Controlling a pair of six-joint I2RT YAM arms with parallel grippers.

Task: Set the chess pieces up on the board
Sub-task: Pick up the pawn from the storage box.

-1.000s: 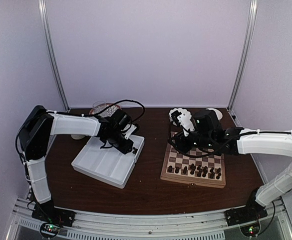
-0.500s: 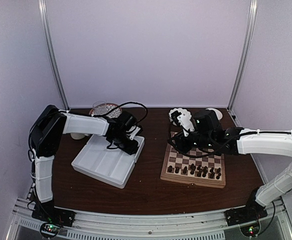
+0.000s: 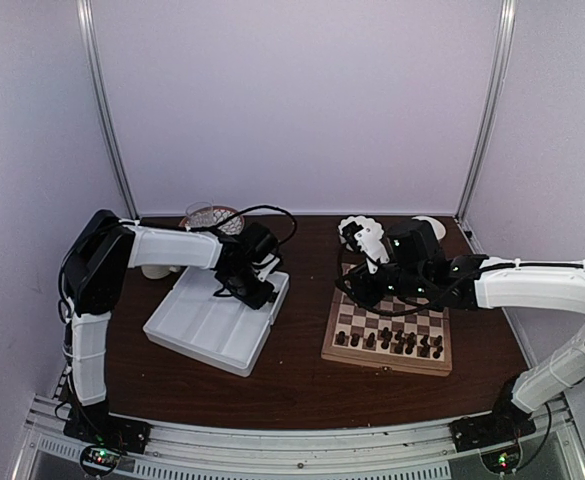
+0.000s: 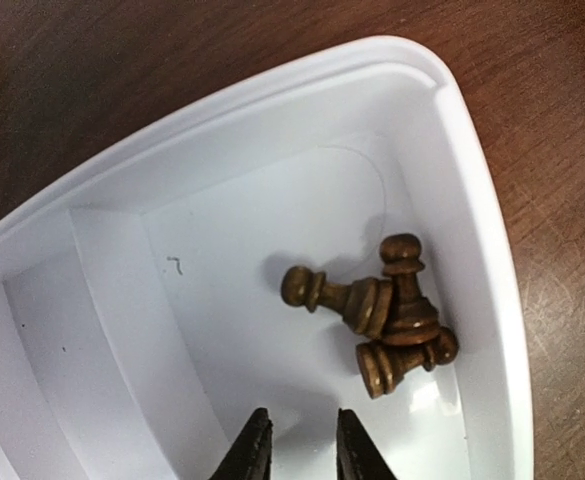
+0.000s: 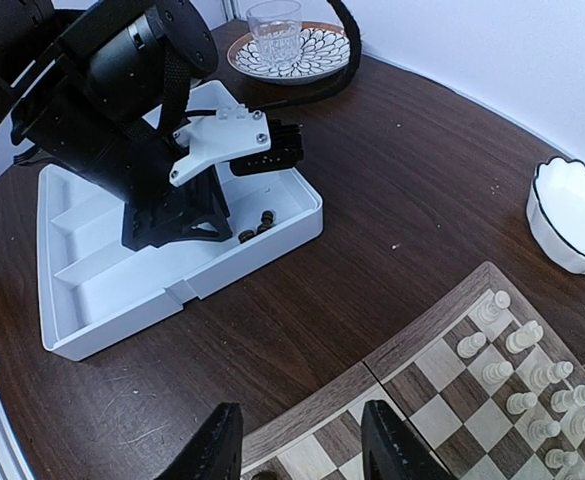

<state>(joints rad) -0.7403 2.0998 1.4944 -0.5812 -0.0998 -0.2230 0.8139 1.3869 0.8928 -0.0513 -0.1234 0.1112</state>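
Three dark brown chess pieces lie tumbled together in the corner compartment of the white tray. My left gripper hangs just short of them, over the tray floor. It is open by a narrow gap with nothing between its fingertips. More dark chess pieces stand on the near rows of the board. My right gripper hovers open and empty over the board's left corner.
Cream chessmen stand on the board's far side. A glass on a patterned plate sits behind the tray, and a white bowl is at the back right. The left arm reaches over the tray.
My left arm has reached a little further toward the tray's far right corner and its jaws have narrowed. The right arm has not moved.
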